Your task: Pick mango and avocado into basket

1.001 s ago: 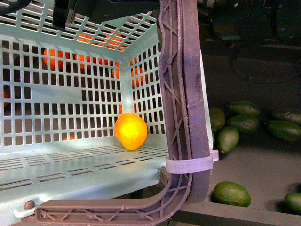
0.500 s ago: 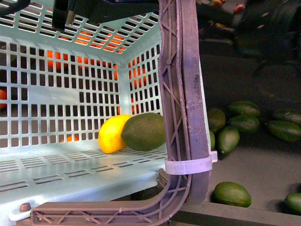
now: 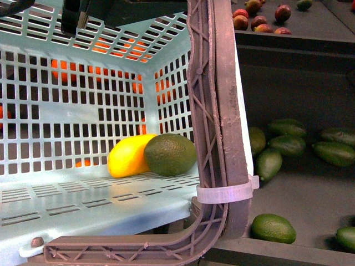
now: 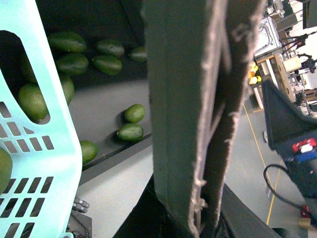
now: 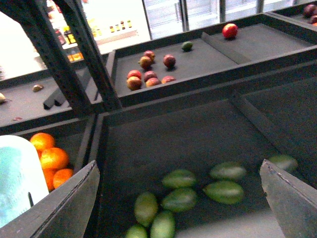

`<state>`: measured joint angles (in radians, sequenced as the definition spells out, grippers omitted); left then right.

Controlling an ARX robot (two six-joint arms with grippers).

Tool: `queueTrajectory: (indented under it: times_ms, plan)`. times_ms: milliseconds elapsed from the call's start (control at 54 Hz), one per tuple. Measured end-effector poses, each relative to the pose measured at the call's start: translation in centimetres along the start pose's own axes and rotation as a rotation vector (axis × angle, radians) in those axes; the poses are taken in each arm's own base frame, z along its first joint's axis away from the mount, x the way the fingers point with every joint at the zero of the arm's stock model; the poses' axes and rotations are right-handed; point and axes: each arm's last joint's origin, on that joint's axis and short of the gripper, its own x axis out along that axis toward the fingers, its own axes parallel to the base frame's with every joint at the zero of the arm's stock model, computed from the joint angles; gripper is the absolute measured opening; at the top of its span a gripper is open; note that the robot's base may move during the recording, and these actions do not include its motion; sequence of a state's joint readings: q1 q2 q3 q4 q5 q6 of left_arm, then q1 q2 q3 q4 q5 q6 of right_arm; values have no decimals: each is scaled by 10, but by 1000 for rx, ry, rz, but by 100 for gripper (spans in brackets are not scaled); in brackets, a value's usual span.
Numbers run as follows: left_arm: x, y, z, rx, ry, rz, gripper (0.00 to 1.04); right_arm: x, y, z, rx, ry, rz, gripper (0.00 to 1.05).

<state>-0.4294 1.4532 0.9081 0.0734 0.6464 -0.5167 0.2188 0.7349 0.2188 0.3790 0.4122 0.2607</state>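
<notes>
Plainly, the right gripper (image 5: 178, 166) gapes wide and empty above loose avocados (image 5: 225, 191); the basket handle (image 4: 198, 99) hides the left gripper (image 4: 185, 225), so its grip cannot be told.

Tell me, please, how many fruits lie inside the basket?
2: the mango on the basket floor by the far corner, the avocado touching its right side; the handle may hide more.

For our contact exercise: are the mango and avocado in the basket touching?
Touching. The front view shows the avocado lying against the mango, with no gap between them.
</notes>
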Motion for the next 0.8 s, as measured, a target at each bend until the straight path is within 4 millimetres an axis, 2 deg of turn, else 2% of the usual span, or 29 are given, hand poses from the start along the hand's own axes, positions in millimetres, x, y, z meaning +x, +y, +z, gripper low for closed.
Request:
queueTrajectory:
  times_ms: [185, 408, 445, 500, 556, 797]
  plan:
    - [0, 0, 0, 0, 0, 0, 11, -33, -25, -33, -44, 18, -83, 97]
    - [0, 0, 0, 0, 0, 0, 11, -36, -27, -32, -53, -11, -90, 97]
    - [0, 0, 0, 0, 0, 0, 11, -36, -27, -32, -59, -27, -43, 94]
    - [0, 0, 0, -1, 0, -1, 11, -36, -30, -33, -118, -82, 131, 81]
    - [0, 0, 0, 0, -2, 3, 11, -37, -35, -29, -159, -106, 205, 68]
    - [0, 0, 0, -3, 0, 0, 11, -40, -39, -29, -204, -111, 210, 27]
